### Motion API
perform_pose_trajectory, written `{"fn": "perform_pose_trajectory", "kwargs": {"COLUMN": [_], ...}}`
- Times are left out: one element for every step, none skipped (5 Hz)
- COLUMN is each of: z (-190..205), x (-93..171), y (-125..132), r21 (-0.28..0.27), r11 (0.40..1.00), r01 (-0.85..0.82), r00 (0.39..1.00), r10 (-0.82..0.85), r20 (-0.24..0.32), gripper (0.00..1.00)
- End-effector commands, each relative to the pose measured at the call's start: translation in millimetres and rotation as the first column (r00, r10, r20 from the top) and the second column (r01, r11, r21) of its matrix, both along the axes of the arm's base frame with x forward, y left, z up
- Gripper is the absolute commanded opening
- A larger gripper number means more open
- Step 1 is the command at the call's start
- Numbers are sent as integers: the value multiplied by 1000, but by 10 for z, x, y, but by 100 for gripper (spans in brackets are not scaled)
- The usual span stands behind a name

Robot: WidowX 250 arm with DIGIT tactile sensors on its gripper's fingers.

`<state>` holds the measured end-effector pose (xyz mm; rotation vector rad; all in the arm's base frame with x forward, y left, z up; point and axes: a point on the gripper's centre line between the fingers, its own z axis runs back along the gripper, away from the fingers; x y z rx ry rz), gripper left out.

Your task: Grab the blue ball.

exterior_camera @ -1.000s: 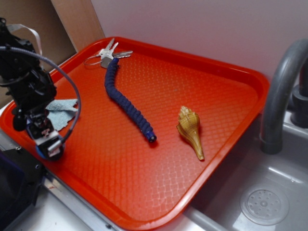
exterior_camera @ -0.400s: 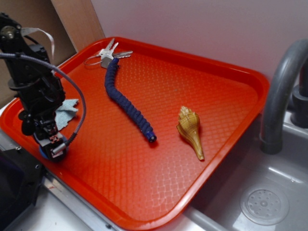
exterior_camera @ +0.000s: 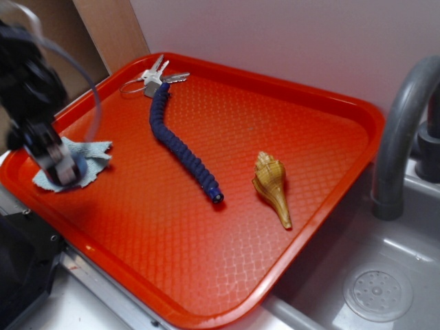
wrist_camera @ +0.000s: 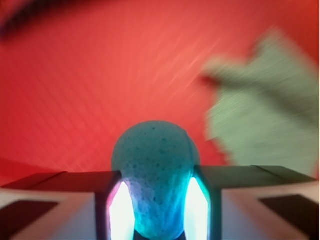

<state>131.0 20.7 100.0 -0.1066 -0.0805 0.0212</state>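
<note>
claw [wrist_camera: 154,210] clenched on blue ball [wrist_camera: 152,175] | above red tray [exterior_camera: 289,137] | cloth scrap [exterior_camera: 93,152] just beside

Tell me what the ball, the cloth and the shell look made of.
Ball: likely foam or soft rubber, matte; its light-blue surface is pitted with small pores.
Cloth: thin woven or paper-like fabric, pale blue; ragged edges, lies flat.
Shell: looks like real seashell, glossy tan with a ribbed spiral, though it could be plastic.

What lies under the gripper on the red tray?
The gripper is clamped on the dimpled light-blue ball. In the exterior view a light-blue cloth scrap lies beneath on the red plastic tray; the part under the gripper is hidden.
</note>
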Motion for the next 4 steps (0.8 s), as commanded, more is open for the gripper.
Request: {"fn": "perform_pose_trajectory", "kwargs": {"z": [940, 1202, 1194, 1087], "x": [121, 248, 391, 381], "y": [463, 551, 552, 514], "r21": [-50, -48, -35, 19], "r11": [991, 981, 977, 985], "r01": [-121, -189, -210, -173], "r00": [979, 959, 960, 969], "r10": [127, 195, 212, 167], "r20": [159, 206, 182, 184], "gripper": [0, 0, 0, 0]}}
